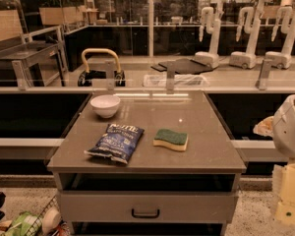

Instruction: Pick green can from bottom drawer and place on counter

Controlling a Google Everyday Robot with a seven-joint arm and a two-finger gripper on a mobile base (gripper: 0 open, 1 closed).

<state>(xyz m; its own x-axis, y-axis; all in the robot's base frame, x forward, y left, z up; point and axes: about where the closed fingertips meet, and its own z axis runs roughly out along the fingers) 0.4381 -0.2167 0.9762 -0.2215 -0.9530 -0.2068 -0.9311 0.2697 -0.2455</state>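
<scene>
Nearest the camera, off the right side of the counter (196, 117), the robot's white arm (291, 127) is seen, with the pale, blocky gripper (288, 200) below it, higher than the counter's top. Whether the gripper is wide or narrow cannot be told.

The counter itself is shown as a broad grey-brown slab on a light grey cabinet. Under the counter's front edge a dark open slot is seen, and under that the drawer (147, 206), shut, with a dark handle (145, 213) at its middle.

On the counter a blue chip bag (115, 142) is laid at the front left. A green-and-yellow sponge (171, 139) is set to its right, apart from it. A white bowl (105, 105) is placed at the back left.

The green can is nowhere to be seen; it is judged to be shut inside the drawer beneath the counter. It is expected to be light, stiff but easily dented, and smooth enough to slip. It would best be taken upright round the middle of its side wall, with moderate pressure, once the drawer has been drawn out by the handle.
</scene>
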